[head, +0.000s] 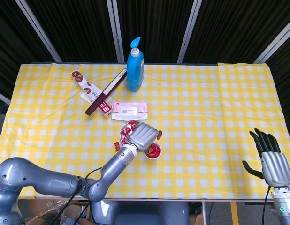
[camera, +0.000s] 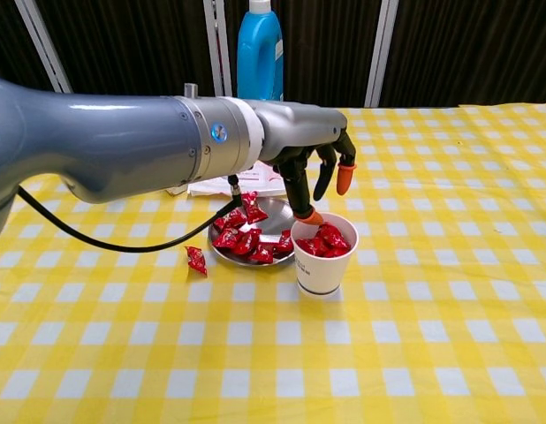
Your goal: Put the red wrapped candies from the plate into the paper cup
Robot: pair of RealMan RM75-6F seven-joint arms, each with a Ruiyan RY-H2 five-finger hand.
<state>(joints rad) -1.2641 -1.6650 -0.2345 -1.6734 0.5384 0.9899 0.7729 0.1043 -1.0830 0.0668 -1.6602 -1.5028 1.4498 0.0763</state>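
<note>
Near frame centre in the chest view: left robot hand (camera: 313, 168) poised over the white paper cup (camera: 323, 263), fingers apart and grasping nothing, orange fingertips (camera: 345, 179) just above the rim. Inside the cup, a heap of red wrapped candies (camera: 322, 243). Just left of it, touching or nearly so, a round metal plate (camera: 277, 214) with more red candies (camera: 240, 238); one stray red candy (camera: 196, 260) on the yellow checked bench (camera: 414, 300) further left. Lower right of the head view: right robot hand (head: 269, 158), released, fingers straight, above the bench's near right corner. Upper centre: blue pump bottle (head: 135, 65).
</note>
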